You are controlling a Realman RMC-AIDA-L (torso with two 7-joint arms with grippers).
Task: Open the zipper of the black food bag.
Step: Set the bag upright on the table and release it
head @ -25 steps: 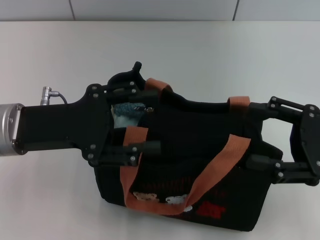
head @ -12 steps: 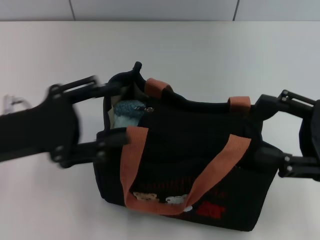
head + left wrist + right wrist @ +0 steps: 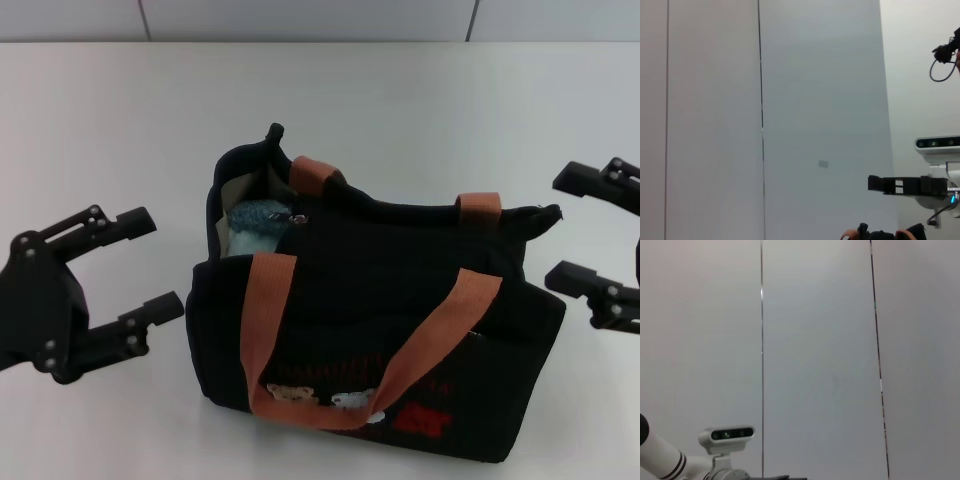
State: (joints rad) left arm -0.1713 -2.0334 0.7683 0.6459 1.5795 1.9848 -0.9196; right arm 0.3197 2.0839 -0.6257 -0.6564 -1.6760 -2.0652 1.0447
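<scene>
The black food bag stands upright in the middle of the white table, its orange-brown straps draped over the front. The zipper runs along the top, and its silver pull tab sits near the bag's left end. Left of the tab the mouth gapes, showing a blue fuzzy item inside. My left gripper hovers open just left of the bag, touching nothing. At the bag's right end my right gripper is open too, with a small gap to the fabric. The bag's top edge peeks into the left wrist view.
The white table stretches behind and to both sides of the bag. Both wrist views mostly face a pale panelled wall, with the other arm's wrist camera low in the picture.
Both grippers straddled the bag's ends a second ago. They have drawn outward, the left to the left and the right to the right, and now stand clear of it.
</scene>
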